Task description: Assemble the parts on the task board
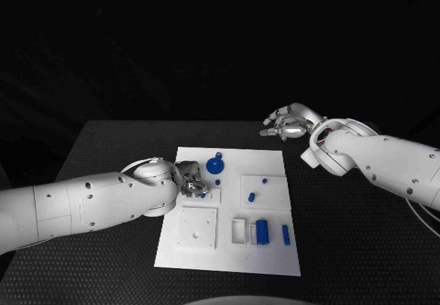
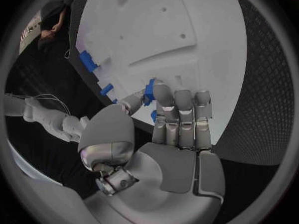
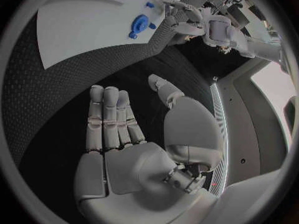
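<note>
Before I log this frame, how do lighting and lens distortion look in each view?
Head view: the task board is brightly lit, the surroundings fall to black, edges stay straight. Left wrist view: fisheye bends the board's edge, and the left hand is evenly lit. Right wrist view: fisheye curves the table, and the right hand is lit with no strong glare.

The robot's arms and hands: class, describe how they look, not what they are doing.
Both arms are smooth white shells with small dark holes. The left hand and right hand are silver metal with segmented fingers. A thin white cable runs beside the right arm.
</note>
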